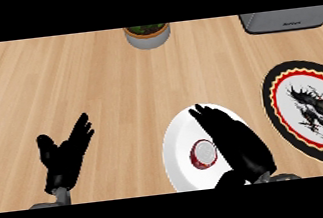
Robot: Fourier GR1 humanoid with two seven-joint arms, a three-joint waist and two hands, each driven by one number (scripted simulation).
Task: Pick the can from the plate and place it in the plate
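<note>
A small can (205, 154) with a dark red body and a pale lid stands upright on a plain white plate (178, 149) near the front edge. My right hand (235, 140) lies over the right half of that plate, fingers straight and pointing away, right beside the can and open. A second plate (309, 109) sits to the right, with a black, red and yellow rim and a dragon picture. My left hand (64, 155) rests open at the lower left, fingers up, apart from everything.
A grey pot with a green plant (147, 34) stands at the counter's far edge, middle. A grey appliance (285, 19) sits at the far right corner. Bare wooden counter spreads across the left and centre.
</note>
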